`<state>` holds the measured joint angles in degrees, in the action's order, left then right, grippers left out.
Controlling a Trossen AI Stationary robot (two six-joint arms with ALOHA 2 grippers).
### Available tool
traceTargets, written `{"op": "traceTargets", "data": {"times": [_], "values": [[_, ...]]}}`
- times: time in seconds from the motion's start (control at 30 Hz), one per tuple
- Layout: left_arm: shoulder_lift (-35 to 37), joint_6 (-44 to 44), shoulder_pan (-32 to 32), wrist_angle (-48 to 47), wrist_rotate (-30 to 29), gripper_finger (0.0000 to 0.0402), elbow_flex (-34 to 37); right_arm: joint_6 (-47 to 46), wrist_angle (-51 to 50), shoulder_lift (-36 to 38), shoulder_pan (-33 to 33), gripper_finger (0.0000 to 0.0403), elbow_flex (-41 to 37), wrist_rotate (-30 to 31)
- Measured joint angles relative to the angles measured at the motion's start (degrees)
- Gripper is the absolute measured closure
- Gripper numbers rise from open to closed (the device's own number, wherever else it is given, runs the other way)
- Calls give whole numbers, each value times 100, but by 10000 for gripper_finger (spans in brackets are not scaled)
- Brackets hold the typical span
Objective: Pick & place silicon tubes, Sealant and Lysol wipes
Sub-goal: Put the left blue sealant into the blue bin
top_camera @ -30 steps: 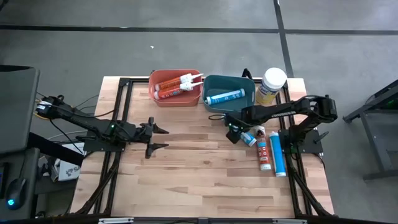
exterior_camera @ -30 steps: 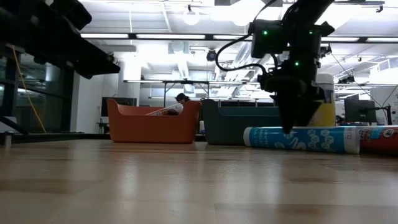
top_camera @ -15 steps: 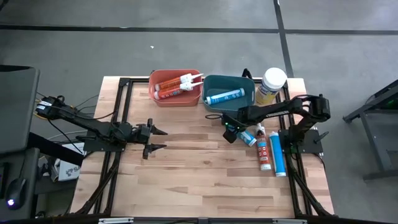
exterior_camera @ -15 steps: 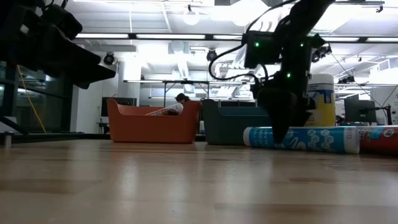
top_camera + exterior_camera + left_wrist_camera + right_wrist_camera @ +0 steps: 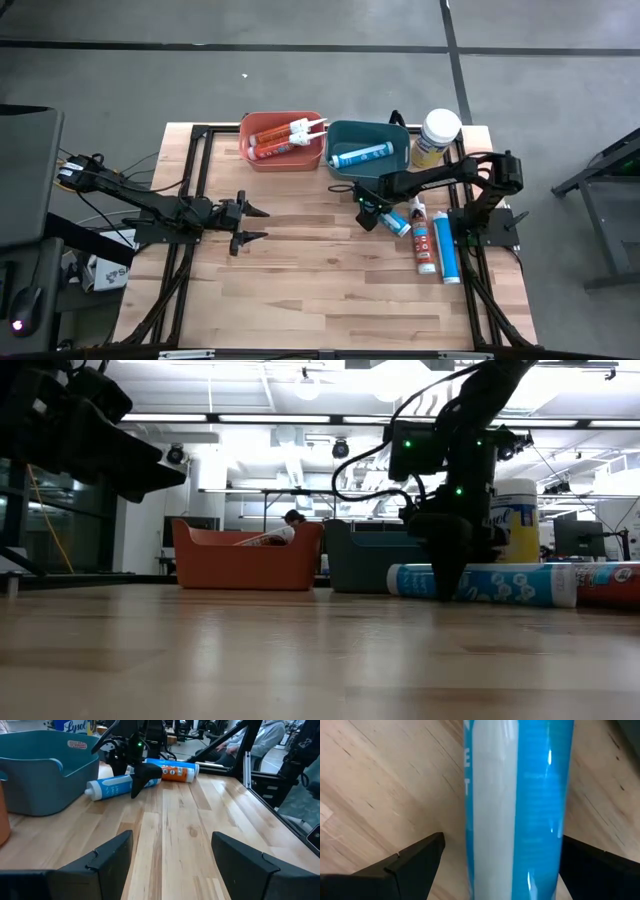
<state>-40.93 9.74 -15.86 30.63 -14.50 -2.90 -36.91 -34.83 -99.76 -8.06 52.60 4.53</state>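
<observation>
The right gripper (image 5: 371, 214) hangs low over a blue tube (image 5: 395, 221) that lies flat on the worktop (image 5: 300, 270), just in front of the teal bin (image 5: 367, 146). Its wrist camera shows the tube running right between its two fingers (image 5: 415, 860), one on each side. The fingers are spread wide and do not seem to squeeze the tube yet. They sit like this so they can close on the round sides and lift it.

One blue tube (image 5: 360, 155) is already in the teal bin, so I think this one should go there too. The orange bin (image 5: 283, 140) next to it holds two tubes with white tips. A red tube (image 5: 423, 240) and another blue tube (image 5: 447, 246) lie side by side on the worktop, waiting their turn. The Lysol wipes (image 5: 436, 137) stand upright at the back, just beside the teal bin.

The left gripper (image 5: 247, 222) waits above the left part of the worktop, well apart from everything. Its fingers are open wide and hold nothing.
</observation>
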Motion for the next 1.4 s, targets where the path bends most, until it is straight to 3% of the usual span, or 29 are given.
{"op": "traceTargets", "data": {"times": [0.7,0.87,1.13,1.4], "values": [[-2,63,0,-9,-5,138,0,739,162,-17,696,73,-15,-181],[-2,61,2,-13,-7,138,0,604,164,-22,788,106,-17,-155],[-2,61,4,-28,-11,138,0,197,155,-22,823,192,-17,-135],[-3,63,4,-28,-11,138,0,-177,160,-24,823,195,-22,-89]]}}
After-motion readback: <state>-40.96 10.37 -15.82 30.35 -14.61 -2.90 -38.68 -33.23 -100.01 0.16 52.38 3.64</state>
